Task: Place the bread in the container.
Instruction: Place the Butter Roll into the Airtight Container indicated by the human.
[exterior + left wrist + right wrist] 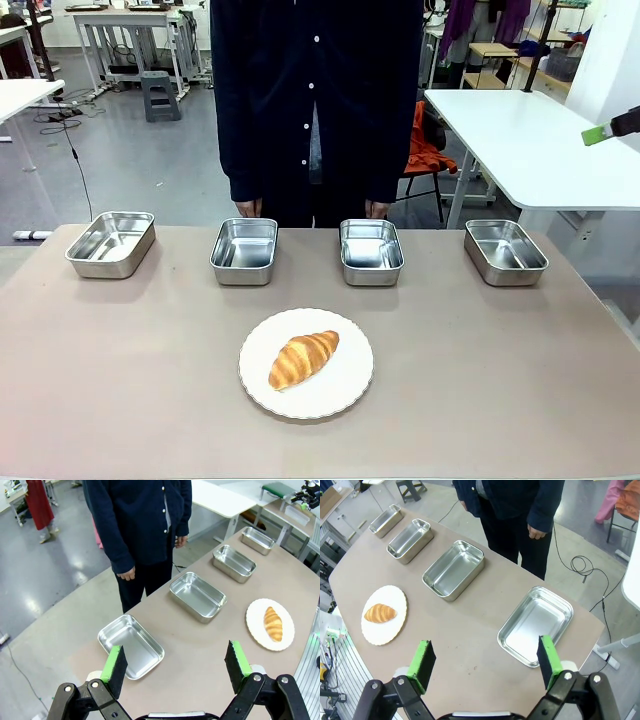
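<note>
The bread [303, 359] lies on the plate [342, 396] at table centre, at 6 o'clock from the two middle trays [243, 272] in the far row of four; which tray is meant I cannot tell. In the front view its long axis runs from 8 to 2 o'clock. Both grippers hang wide open, holding nothing. The left gripper [175, 652] is off to the side of the leftmost tray [132, 642], with the bread at its 2 o'clock. The right gripper [484, 647] is to the right of the rightmost tray [535, 622], with the bread at its 10 o'clock. Neither arm looks clearly nearer. Either would likely need to swing inward and set its jaws across that axis.
</note>
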Robot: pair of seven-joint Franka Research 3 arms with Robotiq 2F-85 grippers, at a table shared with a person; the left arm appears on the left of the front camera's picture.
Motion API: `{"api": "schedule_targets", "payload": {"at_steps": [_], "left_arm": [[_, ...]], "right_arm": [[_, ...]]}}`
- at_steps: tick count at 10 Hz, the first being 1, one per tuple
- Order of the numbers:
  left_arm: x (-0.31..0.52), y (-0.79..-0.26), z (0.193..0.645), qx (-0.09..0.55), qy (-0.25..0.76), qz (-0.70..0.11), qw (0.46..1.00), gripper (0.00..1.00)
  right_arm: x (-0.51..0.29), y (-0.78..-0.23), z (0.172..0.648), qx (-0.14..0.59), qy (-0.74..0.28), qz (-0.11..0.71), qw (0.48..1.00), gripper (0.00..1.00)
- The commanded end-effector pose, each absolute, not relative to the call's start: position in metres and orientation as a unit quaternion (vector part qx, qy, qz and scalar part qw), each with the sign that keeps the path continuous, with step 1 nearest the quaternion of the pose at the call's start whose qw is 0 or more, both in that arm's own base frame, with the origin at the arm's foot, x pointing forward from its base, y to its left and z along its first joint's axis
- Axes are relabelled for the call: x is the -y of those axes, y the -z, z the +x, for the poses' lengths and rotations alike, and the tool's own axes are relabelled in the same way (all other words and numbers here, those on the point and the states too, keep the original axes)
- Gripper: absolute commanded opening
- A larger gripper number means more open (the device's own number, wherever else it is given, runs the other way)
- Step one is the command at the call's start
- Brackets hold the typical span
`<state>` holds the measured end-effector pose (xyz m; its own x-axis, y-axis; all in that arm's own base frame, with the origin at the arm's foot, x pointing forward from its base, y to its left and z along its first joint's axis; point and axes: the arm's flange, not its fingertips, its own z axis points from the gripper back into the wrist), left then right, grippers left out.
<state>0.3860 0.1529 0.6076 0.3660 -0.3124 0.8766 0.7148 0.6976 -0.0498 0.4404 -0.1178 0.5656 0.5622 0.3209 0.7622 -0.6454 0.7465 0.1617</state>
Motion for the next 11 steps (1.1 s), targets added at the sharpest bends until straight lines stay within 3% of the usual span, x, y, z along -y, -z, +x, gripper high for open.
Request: {"api": "schedule_targets", "payload": {"at_steps": [1,11], "left_arm": [[-0.1545,-0.6073,0.3848,0.465,0.324,-0.221,0.794,1.0],[-0.1545,-0.6073,0.3848,0.465,0.324,-0.221,0.794,1.0]], "right_arm": [[0.1169,-0.5659,0.4419,0.379,-0.282,0.22,0.854,1.0],[0.1169,-0.5659,0.4419,0.379,-0.282,0.22,0.854,1.0]]}}
